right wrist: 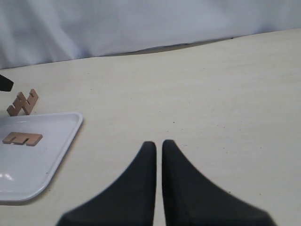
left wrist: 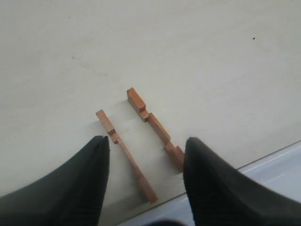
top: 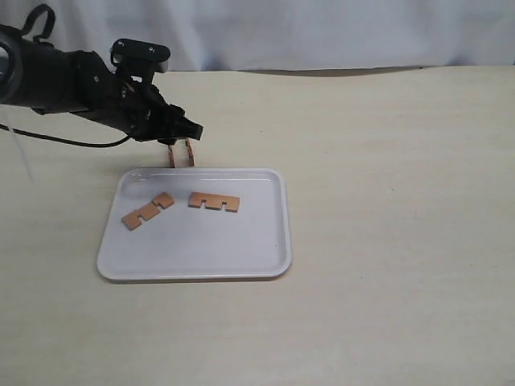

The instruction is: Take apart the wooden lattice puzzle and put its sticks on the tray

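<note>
Closest to the exterior camera sits the tray point(top: 241, 261), with two sticks lying flat in it, one point(top: 147, 211) angled and the other point(top: 214, 202) near it but apart. Just beyond the tray's far rim, on the table point(top: 386, 201), two more sticks point(top: 181, 153) stand on edge below the left gripper point(top: 187, 135). Only the left wrist view shows its jaws spread wide either side of that pair, which runs parallel without touching. The right gripper point(right wrist: 158, 143) appears only in its own wrist view, fingers pressed together on nothing, over bare table well away from the tray.
</note>
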Controlling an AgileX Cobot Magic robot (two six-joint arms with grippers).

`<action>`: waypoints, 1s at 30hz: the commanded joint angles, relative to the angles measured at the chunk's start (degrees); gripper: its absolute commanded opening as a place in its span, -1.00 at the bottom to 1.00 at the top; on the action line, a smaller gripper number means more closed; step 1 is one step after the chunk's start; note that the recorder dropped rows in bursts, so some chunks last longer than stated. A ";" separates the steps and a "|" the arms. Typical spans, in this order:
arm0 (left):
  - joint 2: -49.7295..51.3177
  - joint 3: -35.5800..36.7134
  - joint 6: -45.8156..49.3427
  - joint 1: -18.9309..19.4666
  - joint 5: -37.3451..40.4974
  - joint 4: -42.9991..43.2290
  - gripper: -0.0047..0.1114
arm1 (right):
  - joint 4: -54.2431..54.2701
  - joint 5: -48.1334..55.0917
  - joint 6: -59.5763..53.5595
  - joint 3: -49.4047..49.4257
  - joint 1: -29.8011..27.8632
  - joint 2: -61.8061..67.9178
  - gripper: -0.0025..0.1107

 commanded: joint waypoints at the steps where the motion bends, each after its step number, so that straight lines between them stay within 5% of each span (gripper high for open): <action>1: 2.16 -1.30 -1.79 -0.18 -1.10 0.32 -0.12 | 0.08 -0.21 0.19 0.09 -0.34 -0.22 -0.88; 30: 8.03 -1.30 -1.79 -0.07 -1.84 5.88 -0.15 | 0.08 -0.21 0.19 0.09 -0.34 -0.22 -0.88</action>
